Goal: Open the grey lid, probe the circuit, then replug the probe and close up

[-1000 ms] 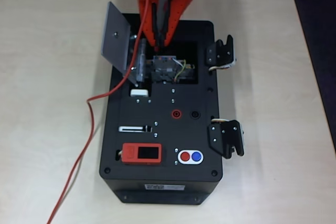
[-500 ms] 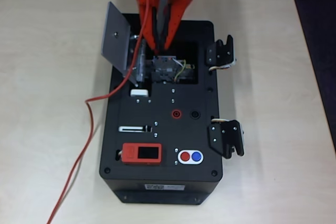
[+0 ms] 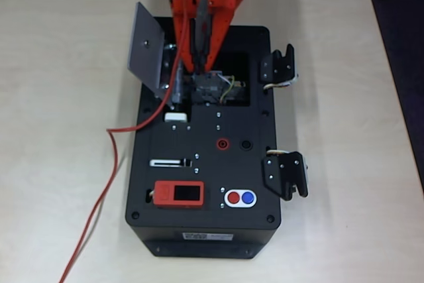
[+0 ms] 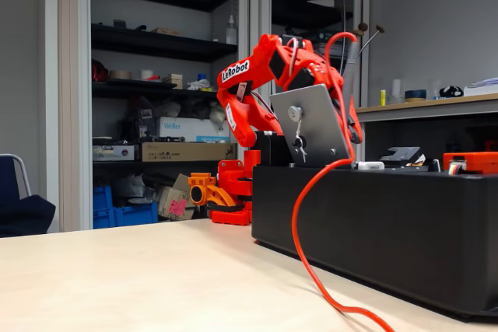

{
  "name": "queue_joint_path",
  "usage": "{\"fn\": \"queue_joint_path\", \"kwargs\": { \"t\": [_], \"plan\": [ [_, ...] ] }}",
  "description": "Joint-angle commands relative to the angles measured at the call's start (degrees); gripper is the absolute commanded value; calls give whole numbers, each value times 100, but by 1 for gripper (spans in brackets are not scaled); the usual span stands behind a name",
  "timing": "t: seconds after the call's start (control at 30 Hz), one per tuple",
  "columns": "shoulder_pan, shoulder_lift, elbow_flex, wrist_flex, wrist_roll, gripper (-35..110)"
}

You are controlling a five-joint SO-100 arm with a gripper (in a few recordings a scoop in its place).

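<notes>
The grey lid [image 3: 146,48] stands swung open at the left rim of the black box [image 3: 205,183]; in the fixed view the lid [image 4: 311,126] is upright with its knob facing the camera. My orange gripper [image 3: 197,64] is shut on the probe [image 3: 199,21], which points steeply down into the recess. Its tip is at the upper left edge of the circuit [image 3: 213,88]; whether it touches I cannot tell. The probe's red cable [image 3: 112,157] trails off the box's left side, seen hanging in the fixed view too [image 4: 299,215].
A red socket [image 3: 223,144] and a black socket [image 3: 246,144] sit mid-box. The orange display module [image 3: 177,194] and two round buttons [image 3: 240,197] lie near the front. Two black latches [image 3: 278,67] [image 3: 286,173] stick out on the right. Bare table [image 3: 59,97] surrounds the box.
The gripper has come down and slightly left with the probe, bringing its tip closer to the circuit. The lid and the box have not moved.
</notes>
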State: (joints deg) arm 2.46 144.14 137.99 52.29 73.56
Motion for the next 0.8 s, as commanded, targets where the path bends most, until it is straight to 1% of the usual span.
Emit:
{"fn": "queue_joint_path", "kwargs": {
  "t": [0.0, 0.77],
  "plan": [
    [158, 105, 272, -88, 18, 0],
    [141, 149, 272, -88, -44, 0]
  ]
}}
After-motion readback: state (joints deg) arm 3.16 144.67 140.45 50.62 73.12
